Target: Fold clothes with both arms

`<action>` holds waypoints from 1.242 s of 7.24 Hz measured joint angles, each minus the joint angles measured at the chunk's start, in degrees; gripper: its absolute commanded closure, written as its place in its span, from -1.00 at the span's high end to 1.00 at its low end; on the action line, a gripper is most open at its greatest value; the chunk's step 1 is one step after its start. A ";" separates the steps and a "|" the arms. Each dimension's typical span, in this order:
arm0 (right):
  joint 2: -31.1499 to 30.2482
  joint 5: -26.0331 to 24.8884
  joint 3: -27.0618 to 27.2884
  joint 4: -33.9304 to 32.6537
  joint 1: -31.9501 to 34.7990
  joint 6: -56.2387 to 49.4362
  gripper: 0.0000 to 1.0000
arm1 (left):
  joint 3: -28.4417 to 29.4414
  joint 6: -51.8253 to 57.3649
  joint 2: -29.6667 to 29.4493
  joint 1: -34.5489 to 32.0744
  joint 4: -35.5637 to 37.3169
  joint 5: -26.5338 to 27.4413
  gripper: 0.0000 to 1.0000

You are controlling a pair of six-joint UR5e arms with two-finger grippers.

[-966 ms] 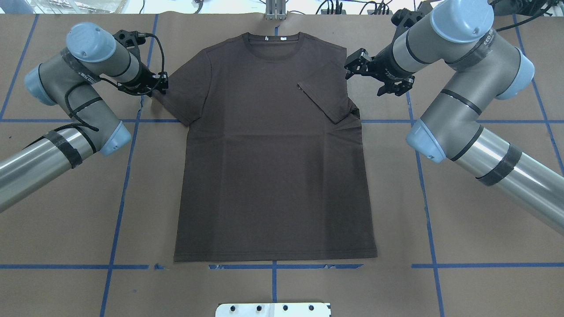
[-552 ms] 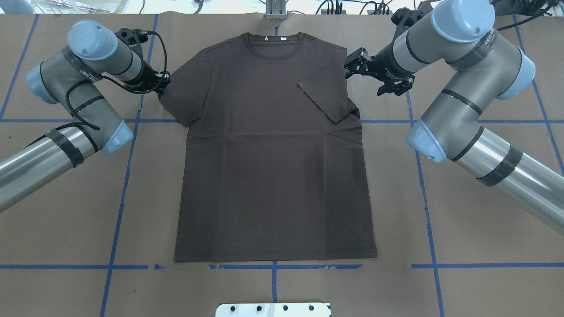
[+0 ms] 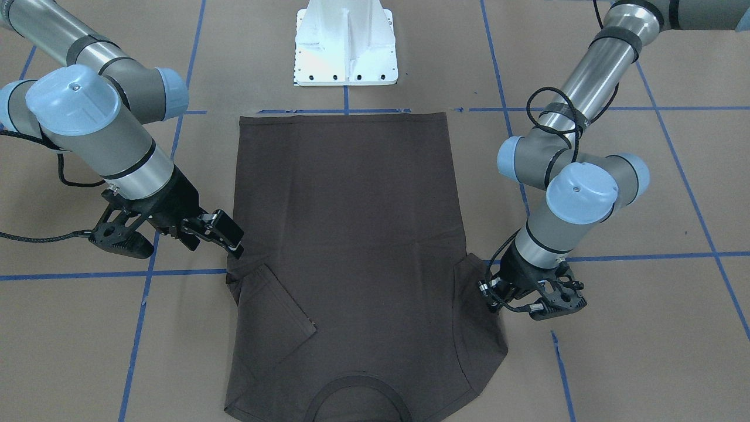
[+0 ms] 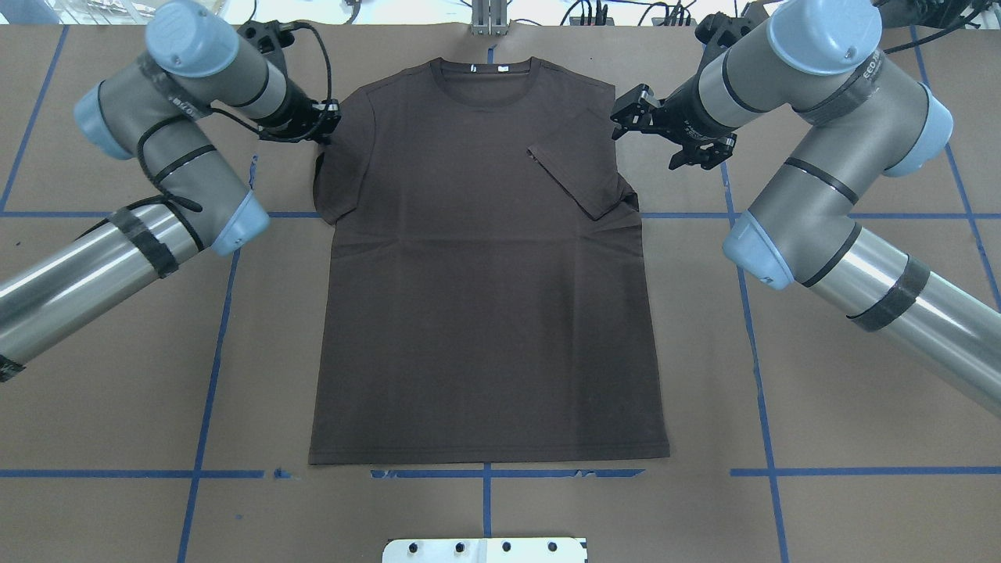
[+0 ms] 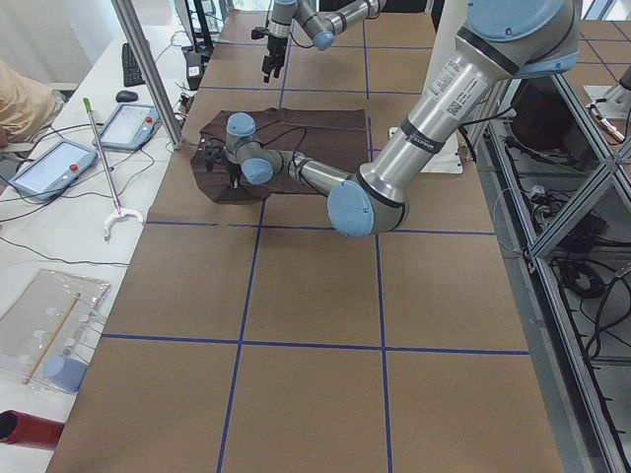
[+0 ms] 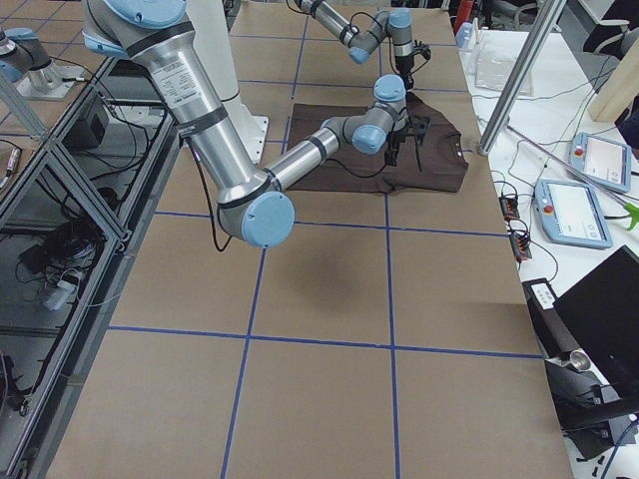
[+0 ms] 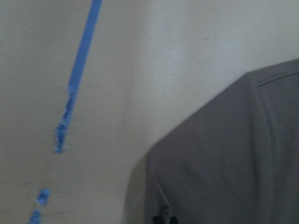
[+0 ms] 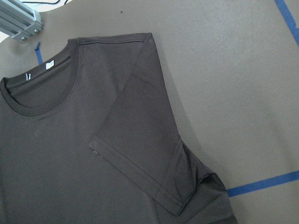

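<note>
The dark brown T-shirt (image 4: 485, 313) lies flat on the brown paper, its collar (image 4: 485, 74) at the far edge. One sleeve (image 4: 579, 164) is folded inward onto the chest, also seen in the right wrist view (image 8: 140, 149). My right gripper (image 4: 651, 142) hovers open just outside that shoulder, holding nothing. My left gripper (image 4: 324, 125) is shut on the other sleeve's edge, which is lifted and drawn in toward the shoulder. In the front-facing view the left gripper (image 3: 491, 290) pinches the sleeve at the view's right. The left wrist view shows cloth, paper and blue tape.
The white pedestal base (image 4: 485, 550) sits at the near edge, below the hem. Blue tape lines (image 4: 211, 375) grid the paper. An aluminium post (image 4: 489, 19) and cables stand beyond the collar. Tablets (image 5: 54, 163) and tools lie on the side bench.
My left gripper has carried the sleeve's edge up and inward, from beside the sleeve's outer tip to near the shoulder. The right arm and folded sleeve stay as they were.
</note>
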 measured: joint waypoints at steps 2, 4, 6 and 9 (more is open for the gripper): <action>-0.23 0.02 0.11 0.00 0.01 0.00 1.00 | 3.76 -3.63 -4.34 1.95 0.43 -0.19 -1.00; -0.38 -0.02 0.29 0.00 0.01 0.00 1.00 | 8.56 -6.14 -8.12 3.11 -1.09 1.15 0.12; -0.98 0.03 1.58 -0.15 0.01 0.42 1.00 | 10.90 -8.47 -10.38 4.35 -3.90 1.99 0.98; -6.91 -1.39 9.38 -0.68 -2.78 2.60 1.00 | -7.61 -15.90 -2.37 9.78 -4.34 1.70 0.98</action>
